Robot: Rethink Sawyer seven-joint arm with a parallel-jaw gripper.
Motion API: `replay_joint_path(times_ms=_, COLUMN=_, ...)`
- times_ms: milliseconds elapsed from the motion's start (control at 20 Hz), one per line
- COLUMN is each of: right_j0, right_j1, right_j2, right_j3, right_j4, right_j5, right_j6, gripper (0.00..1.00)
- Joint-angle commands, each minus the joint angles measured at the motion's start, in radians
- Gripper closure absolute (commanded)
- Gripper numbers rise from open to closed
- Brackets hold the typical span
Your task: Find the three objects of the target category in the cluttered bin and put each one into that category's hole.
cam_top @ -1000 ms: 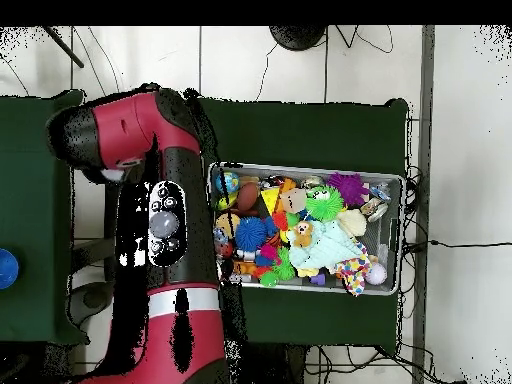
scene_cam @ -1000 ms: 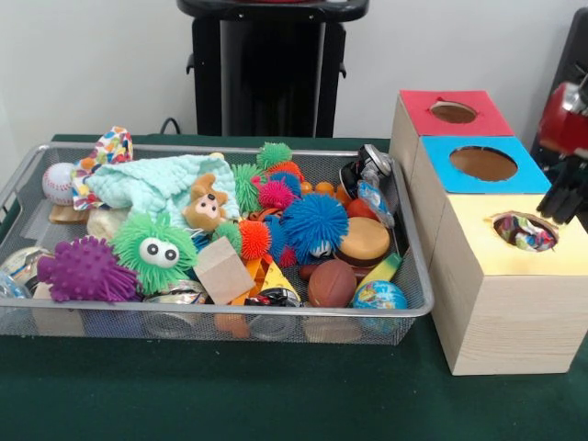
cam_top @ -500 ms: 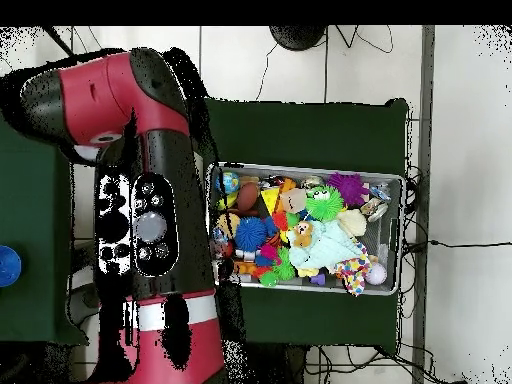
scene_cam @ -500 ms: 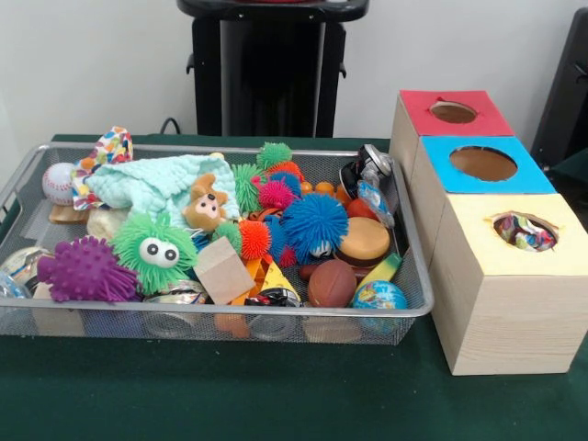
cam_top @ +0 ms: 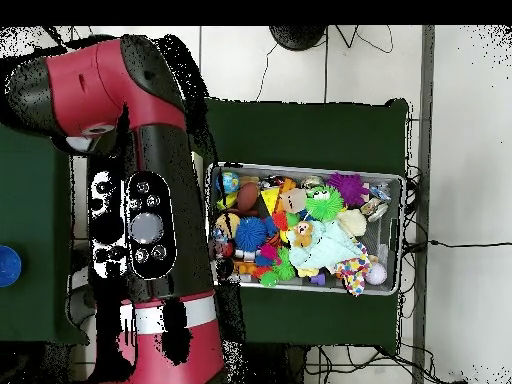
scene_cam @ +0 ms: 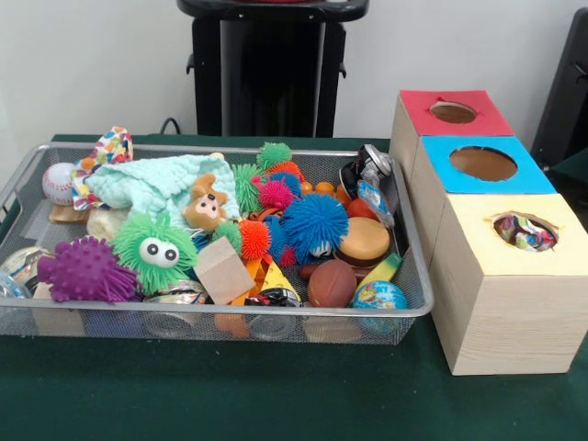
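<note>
The wire-mesh bin stands on the green table, full of toys; it also shows in the overhead view. One white cloth piece with multicoloured triangles lies at the bin's back left corner, partly under the mint-green cloth; in the overhead view it shows at the bin's lower right. Dotted cloth shows inside the round hole of the yellow-topped box. No other printed cloth shows. The red and black arm fills the left of the overhead view; the gripper itself shows in neither view.
The mint-green cloth, a toy bear, a blue pom-pom ball, a purple one, a green one with eyes and a baseball crowd the bin. The blue-topped box and red-topped box stand behind the yellow one.
The gripper, at the front view's right edge beside the yellow box one second ago, has left that view. In the overhead view the arm has swung left. The bin's contents have not moved.
</note>
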State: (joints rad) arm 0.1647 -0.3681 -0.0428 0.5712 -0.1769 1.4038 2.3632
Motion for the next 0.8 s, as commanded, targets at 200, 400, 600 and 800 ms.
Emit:
replay_joint_path(times_ms=200, right_j0=-0.028, right_j1=0.016, right_j2=0.065, right_j3=0.224, right_j4=0.026, right_j5=-0.076, right_j6=-0.033, gripper=1.0)
replay_joint_path(times_ms=400, right_j0=-0.03, right_j1=0.019, right_j2=0.066, right_j3=0.27, right_j4=0.027, right_j5=-0.153, right_j6=-0.015, gripper=1.0)
replay_joint_path(times_ms=600, right_j0=-0.026, right_j1=-0.014, right_j2=0.049, right_j3=0.228, right_j4=0.003, right_j5=-0.174, right_j6=-0.047, gripper=1.0)
replay_joint_path(times_ms=800, right_j0=-0.059, right_j1=-0.006, right_j2=0.072, right_j3=0.16, right_j4=0.021, right_j5=-0.193, right_j6=-0.077, gripper=1.0)
